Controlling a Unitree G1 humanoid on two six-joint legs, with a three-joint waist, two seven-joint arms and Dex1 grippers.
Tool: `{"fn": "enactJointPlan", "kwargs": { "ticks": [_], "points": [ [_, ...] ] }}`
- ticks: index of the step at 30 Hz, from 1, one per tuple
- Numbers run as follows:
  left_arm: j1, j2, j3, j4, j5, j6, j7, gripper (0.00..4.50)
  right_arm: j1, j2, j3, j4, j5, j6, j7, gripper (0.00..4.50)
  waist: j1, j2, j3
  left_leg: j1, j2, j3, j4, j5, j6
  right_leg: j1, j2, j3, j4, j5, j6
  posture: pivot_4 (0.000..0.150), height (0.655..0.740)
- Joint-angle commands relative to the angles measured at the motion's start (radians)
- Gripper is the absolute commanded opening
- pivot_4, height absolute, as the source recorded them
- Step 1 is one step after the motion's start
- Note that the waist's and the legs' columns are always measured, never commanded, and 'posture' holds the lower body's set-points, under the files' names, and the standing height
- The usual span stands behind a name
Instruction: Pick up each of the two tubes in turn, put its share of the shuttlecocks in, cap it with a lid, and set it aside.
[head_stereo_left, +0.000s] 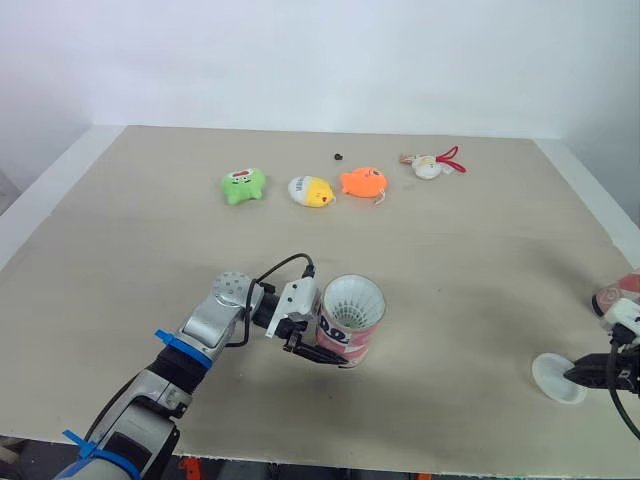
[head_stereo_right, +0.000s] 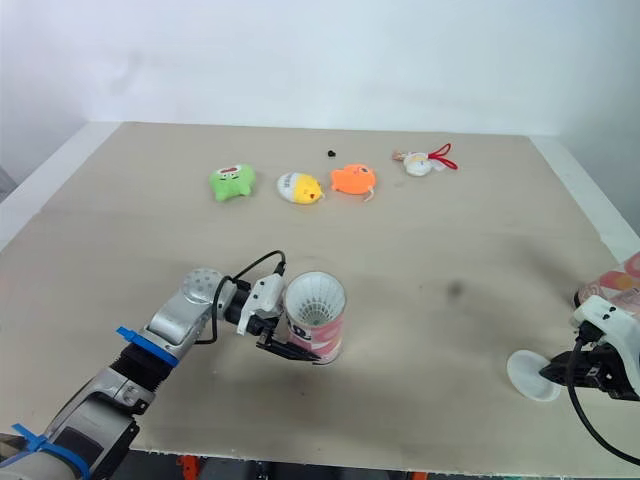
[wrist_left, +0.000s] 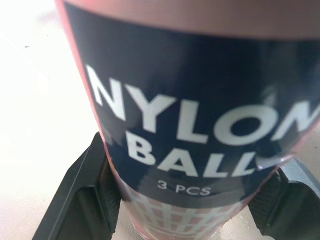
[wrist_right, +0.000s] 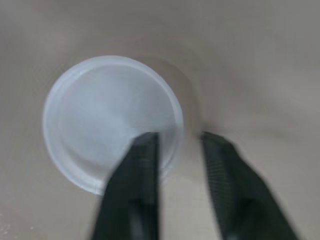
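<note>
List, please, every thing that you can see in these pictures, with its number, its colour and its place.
table: one, beige, under everything
tube: one, pink and dark blue, upright near the front edge, held
shuttlecock: one visible, white, inside the tube
lid: one, white, flat, front right
toys: four, in a row on the far side: green toy, yellow-white toy, orange toy, white toy with red cord
black object: one, small, beyond the toys
pink object: one, right edge, cut off
left hand: shut on the tube
right hand: open, astride the lid's rim
</note>
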Motion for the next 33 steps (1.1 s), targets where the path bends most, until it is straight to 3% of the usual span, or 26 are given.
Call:
{"fn": "enactJointPlan", "kwargs": {
  "ticks": [1,8,12,15,18,22,25,29,33],
  "points": [
    [0.017,0.001,-0.019,0.037,0.039,-0.005,0.018,2.83,0.011,-0.013,0.017,-0.004,-0.006,-0.020,0.024,0.10,0.000,0.000,0.000,0.000,0.000,0.000,0.000,0.000,0.000,0.000,0.000,0.000,0.000,0.000,0.000,0.150,0.7400],
    [0.014,-0.009,-0.010,0.040,0.032,-0.014,0.024,2.83,0.018,-0.013,-0.001,-0.027,0.012,-0.033,0.049,0.10,0.000,0.000,0.000,0.001,0.000,0.000,0.000,0.000,0.000,0.001,0.000,0.000,0.000,0.000,0.000,0.150,0.7400],
    [0.009,-0.009,-0.011,0.053,0.037,-0.020,0.021,2.83,-0.015,-0.014,-0.033,-0.129,0.055,-0.006,0.048,0.10,0.000,0.001,-0.001,0.001,0.000,0.000,0.000,0.000,0.000,0.001,0.000,0.001,0.000,0.000,0.000,0.150,0.7400],
    [0.006,-0.002,-0.020,0.062,0.052,-0.022,0.020,2.83,-0.068,-0.024,-0.057,-0.304,0.144,0.051,0.069,0.10,0.000,0.001,-0.001,0.001,0.000,0.001,0.000,0.000,0.000,0.001,0.000,0.002,0.000,0.001,0.001,0.150,0.7400],
    [0.006,0.017,-0.044,0.088,0.088,-0.031,0.018,2.83,-0.242,-0.037,-0.037,-0.518,0.300,0.148,0.058,0.10,-0.004,0.005,-0.002,0.001,0.000,0.001,0.000,0.001,0.000,0.000,0.000,0.002,0.000,0.002,0.001,0.150,0.7400],
    [0.001,0.026,-0.054,0.108,0.094,-0.026,0.012,2.83,-0.418,-0.044,0.019,-0.644,0.408,0.231,0.039,0.10,0.001,0.007,-0.003,0.002,0.002,-0.001,0.000,0.001,0.001,0.001,0.001,0.000,0.000,0.002,0.000,0.150,0.7400],
    [0.002,0.029,-0.053,0.106,0.074,0.003,-0.001,2.83,-0.691,-0.016,0.153,-0.719,0.490,0.286,0.031,0.10,0.000,0.003,-0.003,0.001,0.005,-0.001,0.000,0.001,0.000,0.000,0.001,-0.003,-0.001,0.002,-0.003,0.150,0.7400],
    [0.005,0.013,-0.034,0.089,0.015,0.087,-0.025,2.83,-0.950,0.057,0.343,-0.728,0.457,0.298,0.060,0.10,-0.004,0.003,-0.003,0.000,0.005,0.001,-0.001,0.001,0.000,-0.003,0.000,-0.002,-0.001,0.003,-0.004,0.150,0.7400],
    [0.003,0.002,-0.017,0.077,-0.015,0.138,-0.027,2.83,-1.087,0.111,0.478,-0.712,0.378,0.276,0.086,0.10,-0.001,0.000,-0.003,-0.002,0.007,0.001,-0.001,0.000,-0.001,-0.006,0.001,-0.003,-0.001,0.003,-0.007,0.150,0.7400]
  ]
}}
